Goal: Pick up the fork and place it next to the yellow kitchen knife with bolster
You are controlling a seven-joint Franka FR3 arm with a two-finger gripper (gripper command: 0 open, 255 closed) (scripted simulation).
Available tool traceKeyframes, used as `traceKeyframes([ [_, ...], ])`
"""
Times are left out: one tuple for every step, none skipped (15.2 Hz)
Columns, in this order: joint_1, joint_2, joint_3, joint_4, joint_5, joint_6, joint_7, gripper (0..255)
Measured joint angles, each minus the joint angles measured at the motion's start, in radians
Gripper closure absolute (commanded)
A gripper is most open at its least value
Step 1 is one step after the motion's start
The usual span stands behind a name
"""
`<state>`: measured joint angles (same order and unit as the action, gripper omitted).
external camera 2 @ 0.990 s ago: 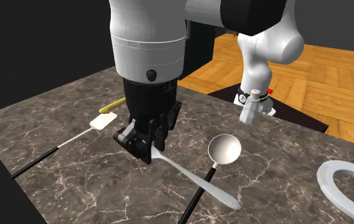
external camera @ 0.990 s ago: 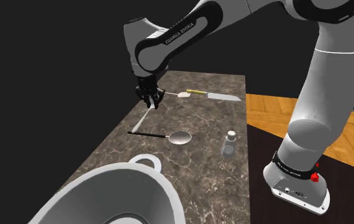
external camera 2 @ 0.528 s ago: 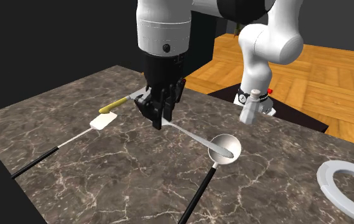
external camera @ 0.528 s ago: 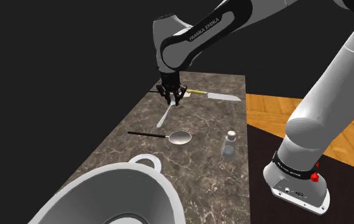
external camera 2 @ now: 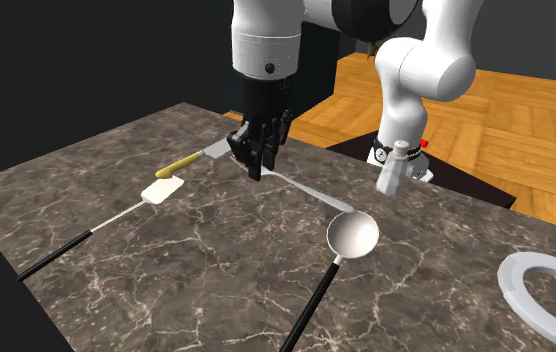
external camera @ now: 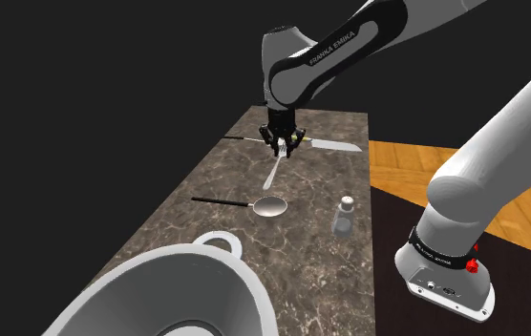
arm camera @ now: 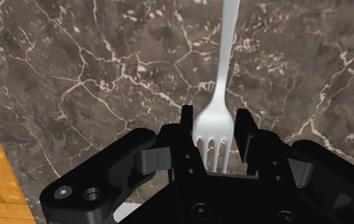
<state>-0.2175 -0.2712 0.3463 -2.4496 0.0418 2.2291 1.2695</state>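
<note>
My black gripper (external camera: 281, 146) is shut on a silvery fork (external camera: 273, 172), clasping it at the tine end. The handle slants down over the marble counter toward a ladle. In the wrist view the tines (arm camera: 211, 143) sit between my two fingers (arm camera: 187, 127), and the handle (arm camera: 226, 57) runs away from the gripper (arm camera: 215, 135). The knife, with its yellow handle (external camera: 298, 139) and grey blade (external camera: 338, 146), lies on the counter just beyond the gripper. In the second exterior view the gripper (external camera 2: 256, 160) hangs beside the knife's blade (external camera 2: 211, 152), and the fork (external camera 2: 306, 188) points at the ladle.
A ladle (external camera: 271, 205) with a thin black handle lies mid-counter. A white-headed spatula (external camera 2: 161, 190) lies by the knife's handle. A small shaker (external camera: 346, 215) stands near the counter's edge by the stand. A large white pot (external camera: 178, 296) is in the near corner.
The arm has carried the fork across the counter, away from the ladle's handle and up to the knife. The fingers stayed shut on it.
</note>
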Motion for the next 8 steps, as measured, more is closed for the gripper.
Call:
traceKeyframes([
  [-0.001,0.005,0.000,-0.010,-0.002,0.014,0.000,255],
  [-0.002,0.010,0.001,-0.017,-0.003,0.027,0.002,255],
  [-0.003,0.017,0.002,-0.025,-0.005,0.041,0.002,255],
  [-0.004,0.025,0.003,-0.033,-0.008,0.058,0.004,255],
  [-0.005,0.033,0.005,-0.040,-0.011,0.071,0.007,255],
  [-0.006,0.042,0.006,-0.045,-0.014,0.085,0.009,255],
  [-0.007,0.052,0.008,-0.052,-0.018,0.101,0.013,255],
  [-0.008,0.061,0.009,-0.060,-0.021,0.118,0.016,255],
])
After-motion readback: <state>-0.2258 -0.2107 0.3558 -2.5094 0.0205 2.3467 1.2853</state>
